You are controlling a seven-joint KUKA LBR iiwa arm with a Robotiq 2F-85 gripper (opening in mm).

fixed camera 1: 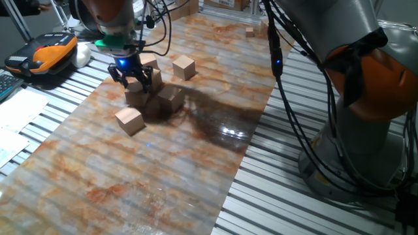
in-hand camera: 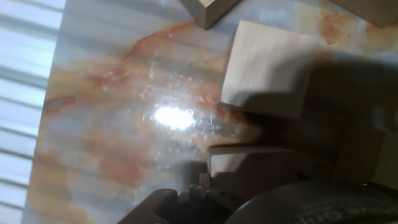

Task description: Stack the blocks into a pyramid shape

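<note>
Item one, nearest: a single block (fixed camera 1: 130, 120) is lying alone on the marbled board (fixed camera 1: 163, 176), just in front of the main group and apart from it.

Item two, the group: several blocks are sitting close together behind it, with one block (fixed camera 1: 170, 97) on the right edge of the cluster and another (fixed camera 1: 135, 95) under the arm's tool. Shadow is hiding how many are touching and whether any is already resting on top of another.

Item three, the gripper (fixed camera 1: 135, 77): it is hanging over the left part of the group, fingers pointing down around a block. Whether they are clamping that block or merely straddling it cannot be told; the hand view is showing only dark gripper parts at the bottom and a pale block (in-hand camera: 268, 67) lying on the board beyond.

Item four, farther right: one block (fixed camera 1: 183, 66) is standing apart from the group.

Item five, farthest: small wooden pieces (fixed camera 1: 250, 31) are lying at the board's far end.

Risk entry: the blocks are crowding each other, so a finger descending or spreading beside a neighbour is likely to nudge it and skew the base row. A block set off-centre on a loose row would probably slide off.
</note>
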